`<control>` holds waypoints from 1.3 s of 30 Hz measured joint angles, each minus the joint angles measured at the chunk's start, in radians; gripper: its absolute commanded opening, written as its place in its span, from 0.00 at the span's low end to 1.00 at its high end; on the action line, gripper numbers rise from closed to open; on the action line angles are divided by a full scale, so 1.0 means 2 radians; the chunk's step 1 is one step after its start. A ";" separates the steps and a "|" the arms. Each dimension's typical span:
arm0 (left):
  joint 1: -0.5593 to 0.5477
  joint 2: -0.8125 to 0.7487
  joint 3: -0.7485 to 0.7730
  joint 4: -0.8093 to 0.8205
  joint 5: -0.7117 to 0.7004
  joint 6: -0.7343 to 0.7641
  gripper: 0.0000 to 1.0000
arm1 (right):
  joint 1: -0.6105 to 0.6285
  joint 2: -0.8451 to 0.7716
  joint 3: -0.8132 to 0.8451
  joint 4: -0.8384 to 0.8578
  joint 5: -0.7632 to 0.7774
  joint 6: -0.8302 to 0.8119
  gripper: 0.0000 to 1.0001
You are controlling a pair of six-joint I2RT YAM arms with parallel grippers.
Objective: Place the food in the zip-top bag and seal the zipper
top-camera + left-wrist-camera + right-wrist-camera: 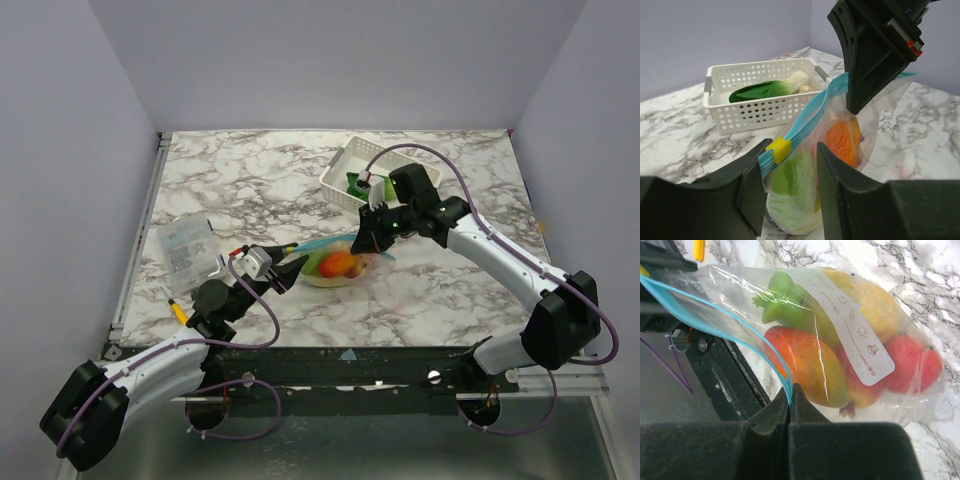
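Note:
The clear zip-top bag [345, 268] lies mid-table with the food inside: a green piece [785, 305], an orange-yellow fruit [812, 365], a red fruit [912, 365] and a yellow one [875, 305]. My right gripper [790, 390] is shut on the blue zipper [715, 315] at the bag's far end and holds that edge up. My left gripper [792, 150] straddles the near end. Its left finger touches the zipper [815, 112] beside the yellow slider [778, 150]. The right finger stands off the strip, against the bulging film.
A white perforated basket [365, 170] holding a green leafy vegetable [760, 90] stands just behind the bag. A clear plastic pack [185, 245] lies at the left. A small yellow-handled item [176, 308] sits by the left arm near the table's front edge.

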 measured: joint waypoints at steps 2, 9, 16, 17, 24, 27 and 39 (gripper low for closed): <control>0.000 0.000 0.000 -0.002 0.001 -0.002 0.54 | 0.000 0.000 0.001 0.000 0.000 -0.001 0.01; 0.000 0.001 0.000 -0.007 0.002 -0.004 0.35 | 0.000 0.000 0.001 0.000 -0.006 -0.003 0.00; 0.000 0.001 0.000 -0.016 0.000 0.001 0.00 | 0.000 0.000 0.001 0.000 -0.007 -0.004 0.05; 0.000 0.001 0.000 -0.019 0.000 0.001 0.00 | 0.000 0.000 0.001 0.000 -0.008 -0.005 0.13; 0.000 -0.012 0.000 -0.033 0.002 -0.002 0.00 | 0.000 0.004 0.031 -0.015 -0.007 -0.021 0.56; 0.000 -0.017 0.000 -0.037 0.007 -0.007 0.00 | 0.004 0.010 0.063 -0.026 -0.007 -0.034 0.69; 0.000 -0.037 0.015 -0.088 0.028 -0.027 0.00 | 0.144 0.011 0.083 -0.008 0.015 -0.124 0.75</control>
